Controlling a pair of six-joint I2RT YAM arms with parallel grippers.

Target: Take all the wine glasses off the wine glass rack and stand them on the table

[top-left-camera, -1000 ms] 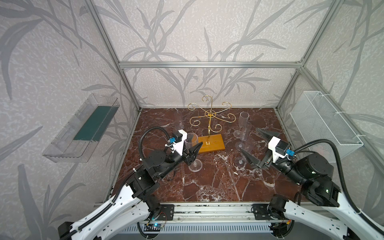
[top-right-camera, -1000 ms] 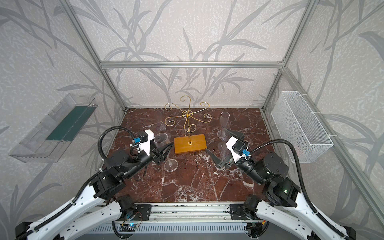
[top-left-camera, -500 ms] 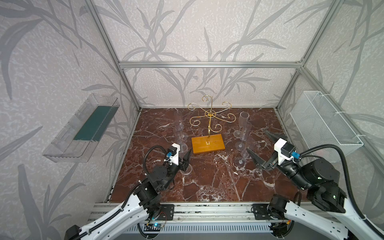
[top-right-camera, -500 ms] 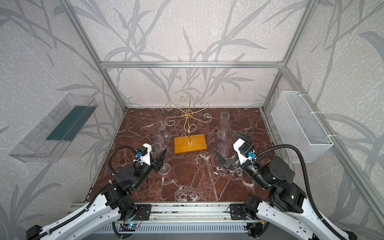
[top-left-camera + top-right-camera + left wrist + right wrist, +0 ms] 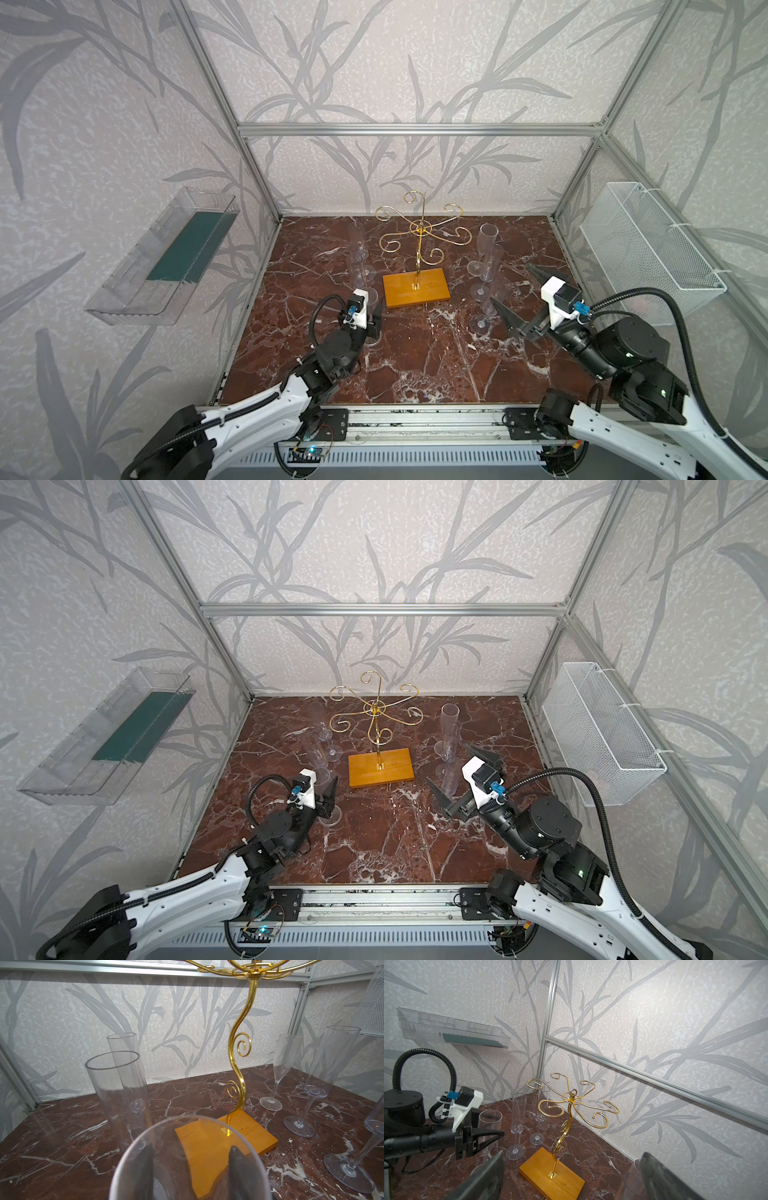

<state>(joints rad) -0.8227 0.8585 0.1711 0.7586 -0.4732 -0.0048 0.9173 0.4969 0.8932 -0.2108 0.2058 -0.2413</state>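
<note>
As if to stand it safely, pinches the wine glass (image 5: pixel 323 777) by the bowl with the left tool (image 5: pixel 325 798), upright, foot at or just above the desk (image 5: pixel 415 353), lower left of the wine glass rack (image 5: pixel 415 289) in both top views; off the rack already, all six gold curls bare. Holds the right tool (image 5: pixel 510 281) spread wide and empty at right, near three standing flutes (image 5: pixel 485 245), likely to stay out of the way. Dark red veined marble below; white wire basket (image 5: pixel 648 249) on the right wall. From the left wrist: dark fingers (image 5: pixel 239 1172) flanking the clear bowl at bottom centre, two more flutes at left, gold pole and orange base beyond. From the right wrist: own jaws apart at the bottom corners, leaf-patterned walls, aluminium frame, clear shelf (image 5: pixel 452 1030) at upper left.
</note>
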